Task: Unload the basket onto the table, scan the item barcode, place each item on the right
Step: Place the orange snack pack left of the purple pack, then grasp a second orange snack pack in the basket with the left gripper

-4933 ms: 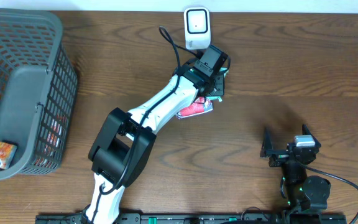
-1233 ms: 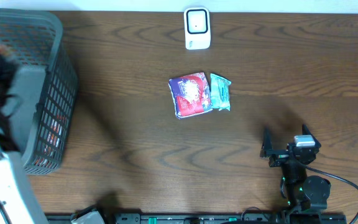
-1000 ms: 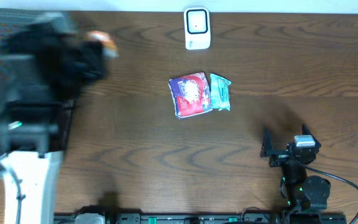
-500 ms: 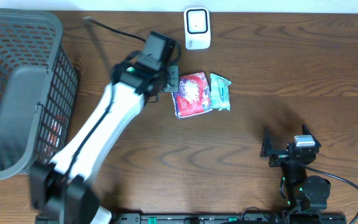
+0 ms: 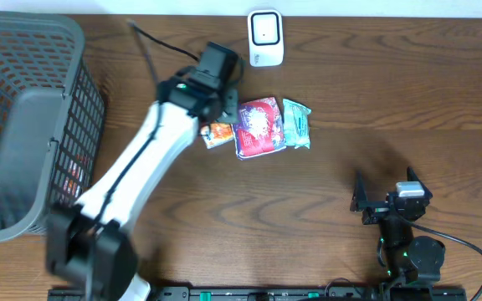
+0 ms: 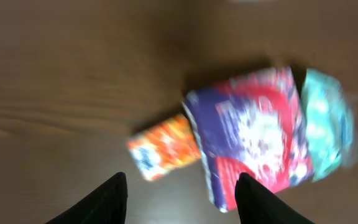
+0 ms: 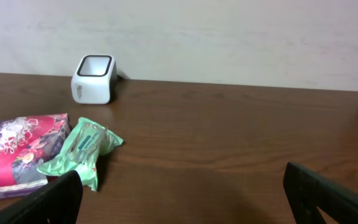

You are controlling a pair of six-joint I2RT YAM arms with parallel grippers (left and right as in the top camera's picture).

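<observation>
1. Black fingers (image 6: 107,202) of the left claw (image 6: 180,180) stand moderately apart with nothing between them. It grips nothing as it hangs over the surface (image 5: 392,84).
2. Just beyond the tips is the orange packet (image 6: 166,148), lying flat on the surface and free of the claw. Its edge touches the purple-and-red pack (image 6: 253,134). The wrist view is blurred, so I can't make out a barcode on it.
3. One step further out, the teal pack (image 6: 328,127) lies against the far side of the purple-and-red pack. That makes three items side by side.
4. Behind that row and apart from it stands the white scanner (image 5: 265,38), upright at the back edge of the surface.
5. Far to the left is the grey basket (image 5: 23,125), with something orange-red showing through its mesh wall.
6. The right claw (image 7: 180,177) is parked on its own side, spread wide and empty, well apart from everything.
7. My read is that the set-down of the orange packet is the step in hand, since it lies among the others near the scanner.
8. If so, the next move calls for the left arm to lift clear without nudging the row, swing to the basket and pick another item.
9. If the orange packet's code has not been read, the arm should instead grip it again and turn its barcode to the scanner.
</observation>
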